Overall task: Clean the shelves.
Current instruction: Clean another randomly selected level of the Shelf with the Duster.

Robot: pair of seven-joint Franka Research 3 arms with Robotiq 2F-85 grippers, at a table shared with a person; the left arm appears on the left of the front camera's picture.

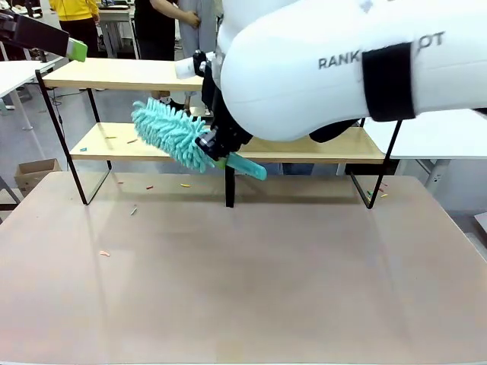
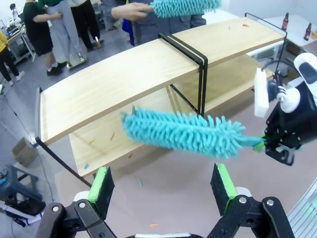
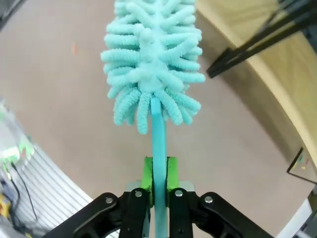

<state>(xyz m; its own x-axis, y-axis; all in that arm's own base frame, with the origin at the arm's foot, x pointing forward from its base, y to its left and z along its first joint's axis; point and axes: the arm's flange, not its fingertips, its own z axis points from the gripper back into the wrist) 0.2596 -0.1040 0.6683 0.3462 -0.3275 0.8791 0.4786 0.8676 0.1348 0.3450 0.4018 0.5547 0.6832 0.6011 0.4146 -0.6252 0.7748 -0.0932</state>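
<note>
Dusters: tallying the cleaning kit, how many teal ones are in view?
2. The near duster is clamped in the right gripper, before the shelves; the far duster is in a person's hand beyond the top board. More may be hidden.

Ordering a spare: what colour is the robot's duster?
The duster is turquoise, head and handle; best in the right wrist view.

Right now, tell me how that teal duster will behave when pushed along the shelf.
The duster head's fluffy noodles will probably flex and splay, being soft. Its thin flat handle, clamped in the right pincer, may bend a little. Likely light: mostly fluff.
</note>
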